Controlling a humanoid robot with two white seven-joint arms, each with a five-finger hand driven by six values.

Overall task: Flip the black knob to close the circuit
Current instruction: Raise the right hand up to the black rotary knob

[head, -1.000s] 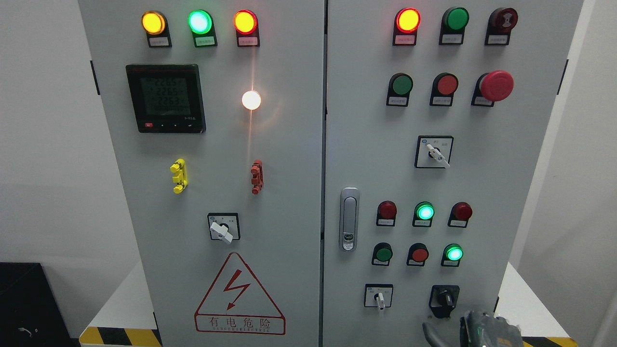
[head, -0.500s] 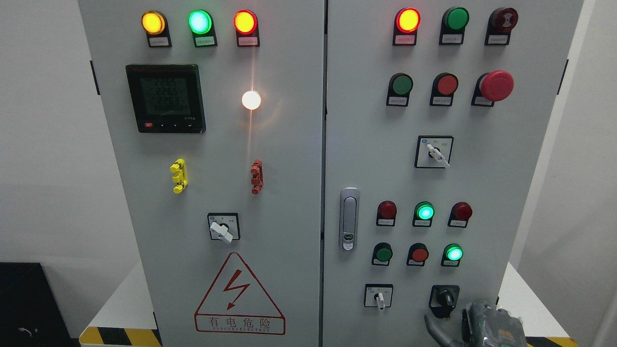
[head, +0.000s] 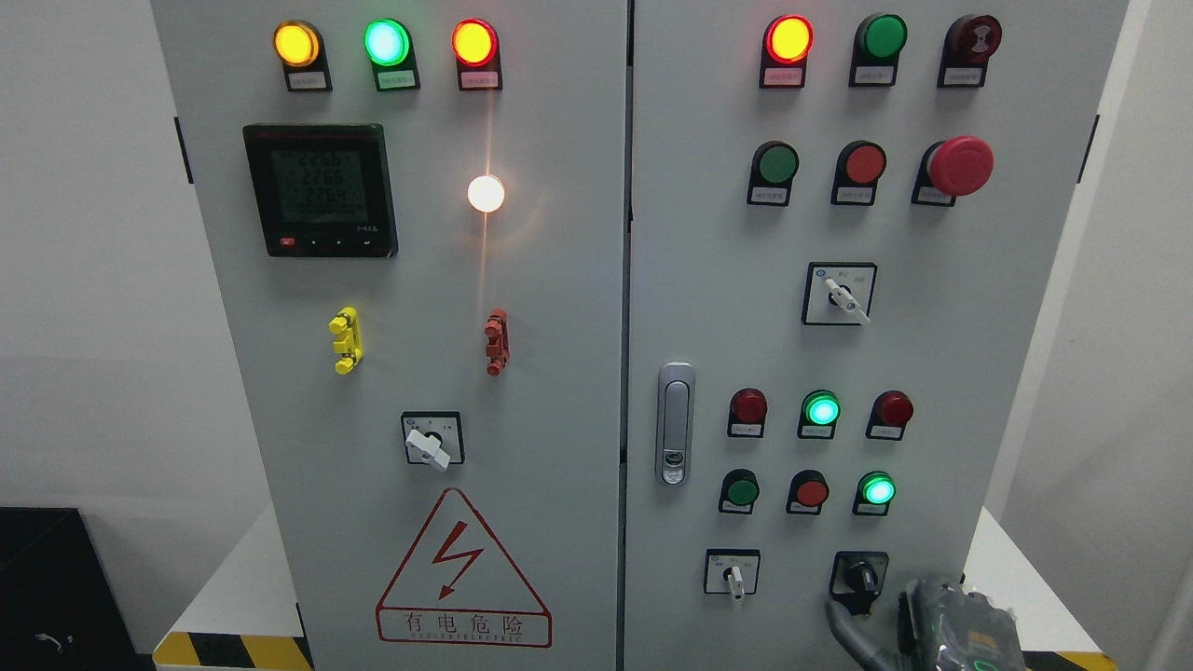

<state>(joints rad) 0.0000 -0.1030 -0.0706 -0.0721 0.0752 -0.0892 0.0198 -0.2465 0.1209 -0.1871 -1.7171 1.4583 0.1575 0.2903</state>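
Plain white walls; black box lower left; hazard-striped floor edge.

right hand cut off by bottom edge, button labels too small to read, meter digits blurred

The black knob sits at the lower right of the cabinet's right door, right of a small selector switch, with the right hand just below.
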